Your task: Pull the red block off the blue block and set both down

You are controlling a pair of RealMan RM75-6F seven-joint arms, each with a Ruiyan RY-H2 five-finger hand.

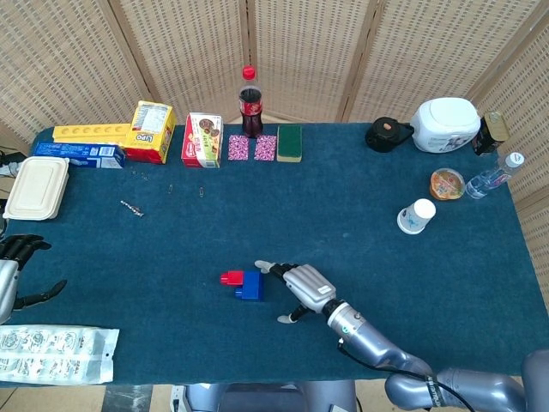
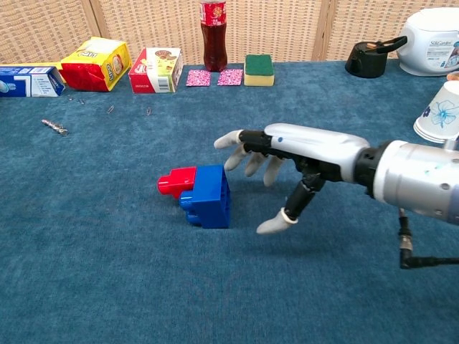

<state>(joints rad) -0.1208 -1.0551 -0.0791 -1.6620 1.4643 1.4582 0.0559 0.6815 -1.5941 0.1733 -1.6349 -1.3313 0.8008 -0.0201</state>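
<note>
Here the right hand (image 2: 301, 154) hovers low over the blue counter (image 2: 107, 272) with its fingers (image 2: 231, 139) spread and holding nothing, the thumb hanging down apart from the rest. Just beyond the fingertips lies the blue block (image 2: 209, 196), near them but not touched, and the red block (image 2: 177, 182) is still plugged into its far side, away from the fingers. At the counter's left edge in the head view, the left hand (image 1: 15, 266) hovers with dark fingers loosely spread, well apart from both blocks.
</note>
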